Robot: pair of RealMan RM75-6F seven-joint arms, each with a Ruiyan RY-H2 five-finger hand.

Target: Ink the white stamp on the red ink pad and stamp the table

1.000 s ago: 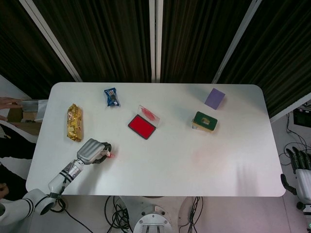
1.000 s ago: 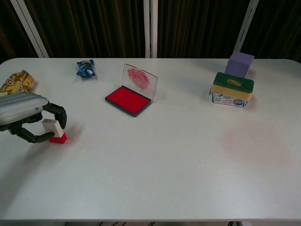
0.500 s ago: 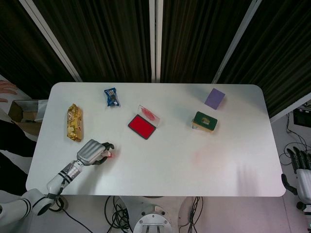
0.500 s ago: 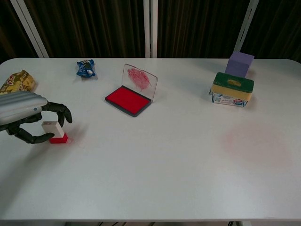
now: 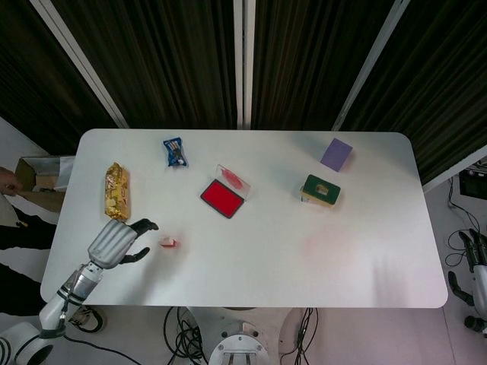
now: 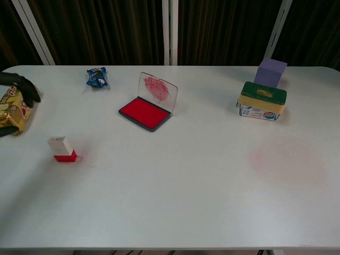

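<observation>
The white stamp [image 6: 61, 149] with a red base stands by itself on the white table [image 6: 191, 180], front left; the head view shows the stamp [image 5: 169, 242] as a small pale block. The red ink pad [image 6: 144, 113] lies open near the middle back, its stained clear lid upright; the head view shows the ink pad [image 5: 223, 198] too. My left hand [image 5: 116, 243] hovers left of the stamp, apart from it, fingers spread and empty; only its dark fingertips [image 6: 24, 86] show at the chest view's left edge. My right hand [image 5: 478, 268] hangs off the table's right edge, partly cut off.
A gold snack bag [image 5: 116, 192] lies at the left, a blue packet [image 5: 175, 151] behind it. A green-topped box [image 5: 320, 190] and a purple block [image 5: 336, 154] stand at the back right. A faint red smudge [image 6: 289, 161] marks the table front right.
My left hand has let go of the stamp and pulled away to the left, fingers spreading. The stamp stays standing where it was set down.
</observation>
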